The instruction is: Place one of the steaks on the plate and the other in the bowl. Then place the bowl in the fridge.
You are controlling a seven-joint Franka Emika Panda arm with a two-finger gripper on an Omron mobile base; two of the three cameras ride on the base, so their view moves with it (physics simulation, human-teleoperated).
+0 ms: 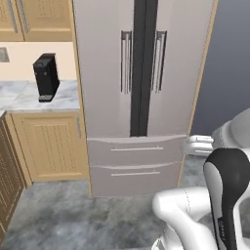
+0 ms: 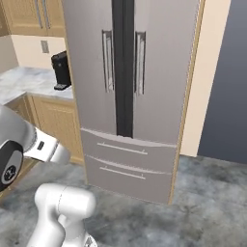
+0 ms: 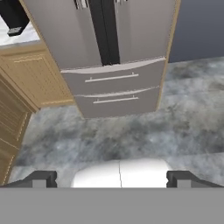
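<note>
The tall grey metallic fridge (image 1: 141, 93) stands straight ahead of the tool (image 3: 112, 179), across a stretch of grey mottled floor (image 3: 131, 135), and that head-on facing is what the coming move turns on: judged from the task, the base must close that gap or turn off toward the food before anything can be handled. In the hand view the tool's two dark finger tips stand far apart at the bottom with nothing between them, so it is wide open and holds nothing, and it looks down and forward at the fridge's lower half. The fridge has two flat upper doors, both shut, parted by a dark vertical seam, with a pair of long vertical bar handles (image 1: 126, 61) set just either side of that seam; their long axis runs up and down. Below the doors lie two shut drawers (image 1: 136, 149), each with a horizontal bar. Left of the fridge a pale marbled counter (image 1: 29, 95) over light wooden cabinets (image 1: 51, 144) carries a small black coffee machine (image 1: 46, 76) near the fridge's side.
</note>
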